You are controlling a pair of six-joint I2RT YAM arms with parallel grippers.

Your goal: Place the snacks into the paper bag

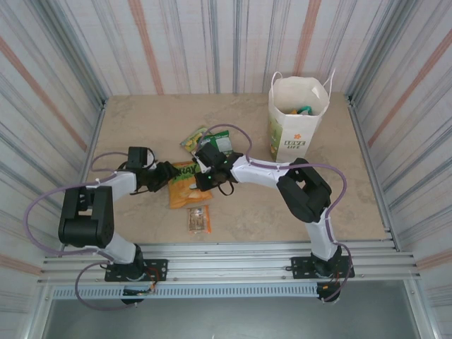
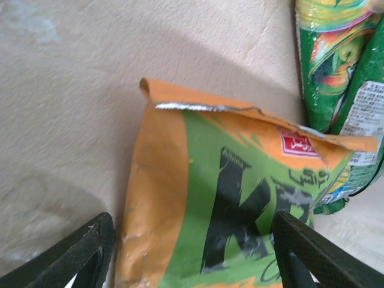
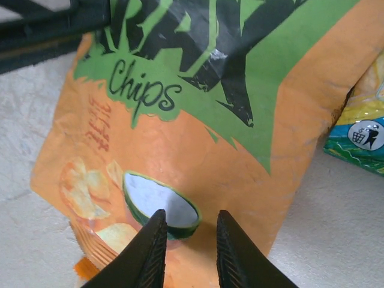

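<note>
a crinkly orange packet (image 1: 185, 185), printed with a jagged green panel and heavy black lettering, is being seen lying flat on the matte, stone-patterned table (image 1: 141, 120). its crimped top seal (image 2: 198, 108) is being shown ragged, with a silvery edge. the left claw (image 2: 198, 258) is being held widely spread, with its black ribbed fingers (image 2: 78, 252) being set to either side of the packet's width. whether the film is being touched there cannot be told.

the right claw (image 3: 189, 240) is being held over the packet's lower end, just by a printed dip bowl and chips. its ribbed, tapered fingers (image 3: 150, 246) are being held narrowly parted, with flat film being shown in the gap. whether the film is being pinched cannot be told.

just beyond the orange packet, glossy green packets (image 1: 193, 138) are being seen bunched together. a small clear packet (image 1: 199, 219) with orange-brown contents is being seen nearer the arm bases, apart from the rest. the paper bag (image 1: 296, 134), white, stiff and upright with thin looped handles, is being seen at the far right of the table, well apart from both claws. coloured packets (image 1: 305, 109) are being glimpsed through its open mouth.
</note>
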